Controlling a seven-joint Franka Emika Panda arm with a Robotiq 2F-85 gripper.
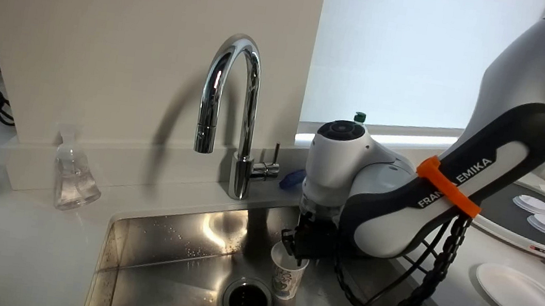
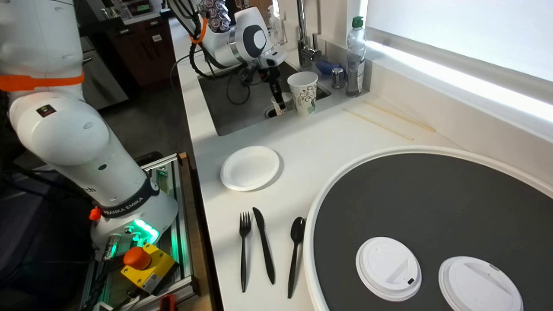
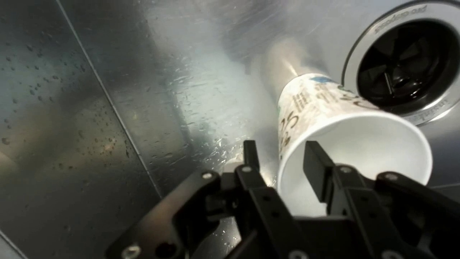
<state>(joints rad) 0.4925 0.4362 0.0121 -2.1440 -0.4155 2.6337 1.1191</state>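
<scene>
A white paper cup with a printed pattern [image 1: 287, 278] stands in the steel sink [image 1: 157, 284] beside the drain [image 1: 248, 302]. The cup also shows in an exterior view [image 2: 288, 102] and in the wrist view [image 3: 316, 108]. My gripper [image 3: 281, 146] is open, its fingers pointing at the cup. In the wrist view one finger lies over the cup's mouth and the other outside the wall, with the rim between them. I cannot tell whether either finger touches the cup. In an exterior view the gripper [image 1: 297, 260] is at the cup's rim. Nothing is held.
A chrome faucet [image 1: 248, 119] rises behind the sink. A second paper cup [image 2: 305, 97] stands at the sink's edge, with a soap bottle [image 2: 355, 60] nearby. A white plate [image 2: 250, 168], black cutlery [image 2: 264, 246] and a round grey board [image 2: 432, 203] with lids lie on the counter.
</scene>
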